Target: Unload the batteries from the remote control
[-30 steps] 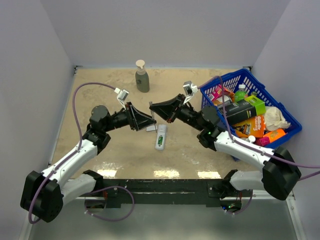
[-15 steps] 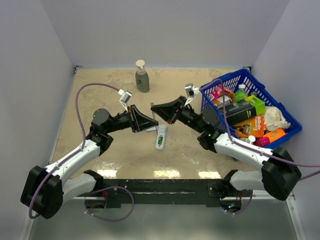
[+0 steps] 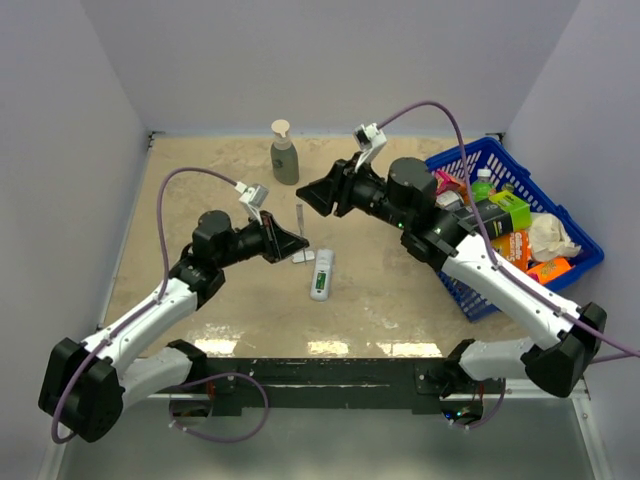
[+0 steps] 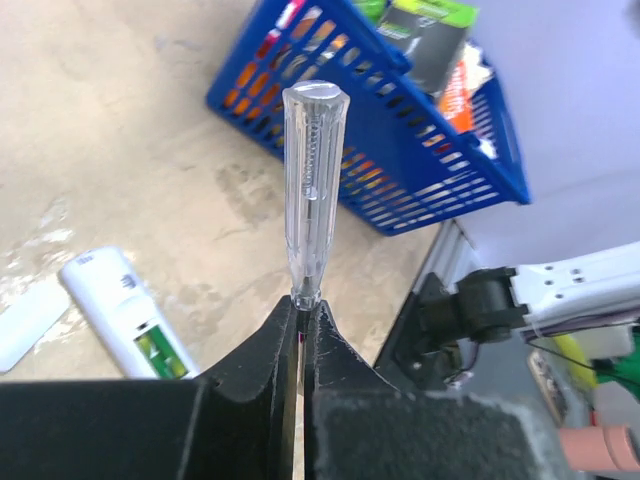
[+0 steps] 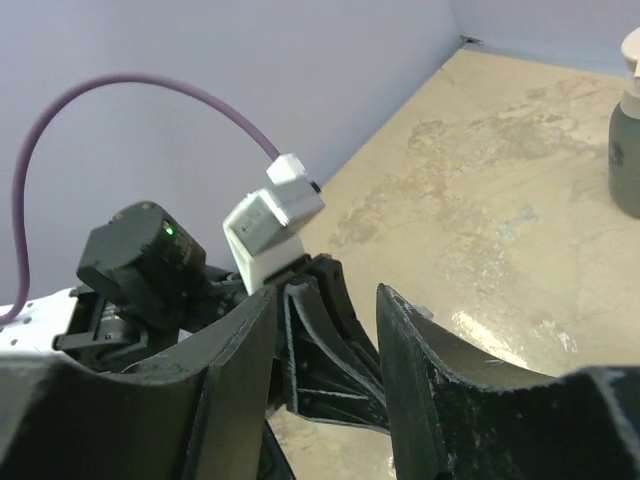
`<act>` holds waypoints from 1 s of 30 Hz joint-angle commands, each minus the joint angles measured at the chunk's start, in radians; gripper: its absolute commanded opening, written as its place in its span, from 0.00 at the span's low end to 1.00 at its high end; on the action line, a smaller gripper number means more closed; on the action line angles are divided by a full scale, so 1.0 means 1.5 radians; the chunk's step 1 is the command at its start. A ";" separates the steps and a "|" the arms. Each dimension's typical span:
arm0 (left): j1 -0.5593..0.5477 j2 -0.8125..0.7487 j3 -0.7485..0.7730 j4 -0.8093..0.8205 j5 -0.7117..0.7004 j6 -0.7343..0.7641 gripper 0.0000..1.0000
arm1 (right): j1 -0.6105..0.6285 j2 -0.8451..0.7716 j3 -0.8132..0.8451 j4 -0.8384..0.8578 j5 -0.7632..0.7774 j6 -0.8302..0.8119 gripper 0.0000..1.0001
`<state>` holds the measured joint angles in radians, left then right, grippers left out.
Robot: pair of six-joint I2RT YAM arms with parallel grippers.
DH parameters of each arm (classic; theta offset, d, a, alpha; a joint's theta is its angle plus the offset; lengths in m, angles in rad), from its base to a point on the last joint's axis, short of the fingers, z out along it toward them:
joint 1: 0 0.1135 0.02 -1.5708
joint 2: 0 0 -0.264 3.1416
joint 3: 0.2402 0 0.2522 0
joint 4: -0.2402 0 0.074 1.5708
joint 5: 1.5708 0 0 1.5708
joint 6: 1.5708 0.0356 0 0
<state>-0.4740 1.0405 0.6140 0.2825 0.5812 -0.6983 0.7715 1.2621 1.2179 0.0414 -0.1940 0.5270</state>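
The remote control (image 3: 321, 274) lies face down mid-table, with the green batteries (image 3: 319, 285) showing in its open recess. In the left wrist view the remote control (image 4: 110, 305) lies at lower left, the green batteries (image 4: 153, 352) inside it. My left gripper (image 3: 302, 244) hovers just left of it, shut on the metal end of a thin stick with a clear handle (image 4: 306, 190). The left gripper (image 4: 302, 306) holds that stick upright, handle up. My right gripper (image 3: 303, 196) hangs higher and farther back, open and holding nothing. The right gripper (image 5: 328, 296) looks down on the left arm's wrist.
A small flat white cover piece (image 3: 303, 257) lies beside the remote's far end. A soap bottle (image 3: 285, 155) stands at the back. A blue basket (image 3: 497, 142) full of packets and bottles fills the right side, under the right arm.
The left gripper closed on the stick. The right gripper then opened, let the stick go and lifted up and back from it.
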 commanded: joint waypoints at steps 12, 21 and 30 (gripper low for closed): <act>-0.045 -0.077 0.015 -0.061 -0.191 0.164 0.00 | 0.000 0.162 0.261 -0.361 -0.001 -0.077 0.47; -0.051 -0.061 0.017 -0.064 -0.193 0.166 0.00 | 0.006 0.186 0.255 -0.334 0.002 -0.078 0.48; -0.056 -0.034 0.020 -0.056 -0.186 0.160 0.00 | 0.010 0.216 0.272 -0.321 -0.004 -0.069 0.47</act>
<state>-0.5522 0.9806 0.6159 0.1486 0.3065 -0.4770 0.7746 1.5803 1.5745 -0.4736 -0.1944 0.4259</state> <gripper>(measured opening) 0.057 0.473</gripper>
